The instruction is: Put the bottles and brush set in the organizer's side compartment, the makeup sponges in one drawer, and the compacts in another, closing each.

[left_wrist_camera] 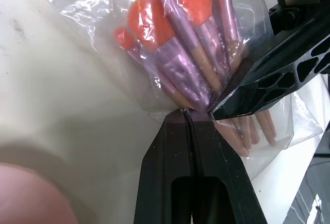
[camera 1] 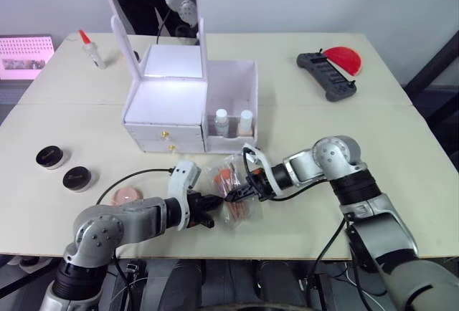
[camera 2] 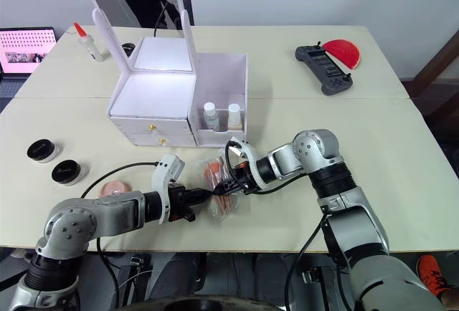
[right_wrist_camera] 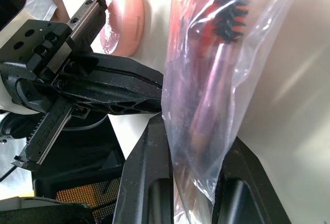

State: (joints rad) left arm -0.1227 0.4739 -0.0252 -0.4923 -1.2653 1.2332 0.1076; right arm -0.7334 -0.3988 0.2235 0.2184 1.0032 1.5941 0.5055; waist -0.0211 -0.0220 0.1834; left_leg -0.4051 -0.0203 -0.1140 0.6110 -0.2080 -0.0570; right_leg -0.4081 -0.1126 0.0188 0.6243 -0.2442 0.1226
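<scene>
In front of the organizer, both grippers clamp the bagged brush set: the left gripper pinches its plastic edge, the right gripper its handles.

Bright even light, fairly sharp wrist close-ups

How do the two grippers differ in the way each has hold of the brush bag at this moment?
The left gripper is shut flat, pinching just the clear plastic edge of the brush set. The right gripper has its fingers apart around the bag, brush handles between them. The left comes from the robot's left, the right from the opposite side. Both hold the same bag.
</scene>
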